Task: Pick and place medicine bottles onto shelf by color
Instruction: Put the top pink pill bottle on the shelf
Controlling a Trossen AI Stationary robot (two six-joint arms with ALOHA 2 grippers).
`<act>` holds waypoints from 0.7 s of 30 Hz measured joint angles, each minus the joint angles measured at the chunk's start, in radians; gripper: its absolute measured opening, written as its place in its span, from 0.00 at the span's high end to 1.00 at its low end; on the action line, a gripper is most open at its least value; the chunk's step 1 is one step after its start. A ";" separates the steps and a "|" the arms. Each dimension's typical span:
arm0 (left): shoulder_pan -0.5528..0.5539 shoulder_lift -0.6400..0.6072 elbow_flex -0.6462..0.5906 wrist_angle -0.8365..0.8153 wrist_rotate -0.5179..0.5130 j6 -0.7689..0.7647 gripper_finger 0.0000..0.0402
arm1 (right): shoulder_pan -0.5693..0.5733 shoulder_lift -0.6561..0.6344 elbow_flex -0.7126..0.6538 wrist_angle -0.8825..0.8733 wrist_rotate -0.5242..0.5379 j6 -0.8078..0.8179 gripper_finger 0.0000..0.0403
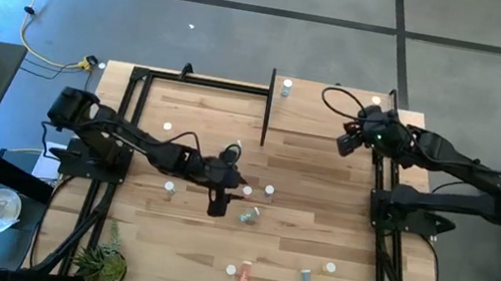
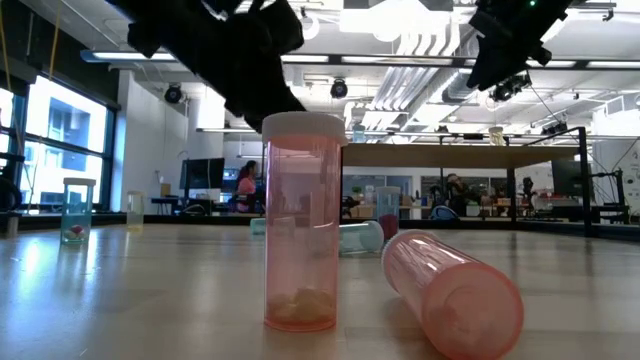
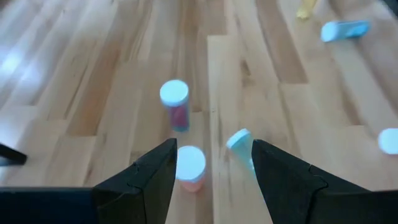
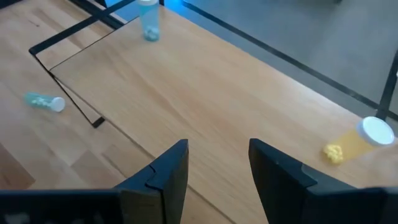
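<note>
Left gripper (image 1: 218, 199) released, jaws apart, hovering over the middle of the worktop (image 1: 183, 251), well short of the shelf (image 1: 335, 114). Beneath its fingers (image 3: 152, 180), in the left wrist view: a pink bottle (image 3: 190, 167) upright, a blue bottle (image 3: 175, 104) just past it, a teal bottle (image 3: 241, 144) apparently lying on its side. Right gripper (image 4: 217, 168) also released, nothing between its jaws, held over the shelf. On the shelf: a blue bottle (image 4: 148, 18) upright, a yellow bottle (image 4: 360, 140) near the edge.
</note>
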 joint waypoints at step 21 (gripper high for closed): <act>0.031 0.123 -0.001 0.081 -0.037 -0.046 0.50 | 0.025 0.001 0.000 0.000 0.007 0.002 0.60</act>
